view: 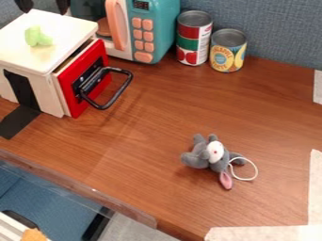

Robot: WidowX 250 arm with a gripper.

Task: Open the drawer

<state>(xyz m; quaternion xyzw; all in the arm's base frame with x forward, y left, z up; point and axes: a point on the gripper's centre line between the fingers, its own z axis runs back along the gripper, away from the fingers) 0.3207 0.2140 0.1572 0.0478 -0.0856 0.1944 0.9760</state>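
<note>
At the upper left, the gripper (44, 5) hangs over the back of the white box (63, 23), its two black fingertips wide apart with nothing held between them. The box holds a drawer with a red front (69, 89), which stands slightly out from the box with a narrow dark gap along its top. A black loop handle (129, 80) sticks out from the red front toward the right. The gripper is behind the drawer front and does not touch the handle.
A green toy (37, 36) lies on the box top. Behind are a teal toy microwave (162, 28) and two cans (194, 40) (228, 52). A grey plush toy (211, 154) lies on the wooden table (170, 108), right of centre.
</note>
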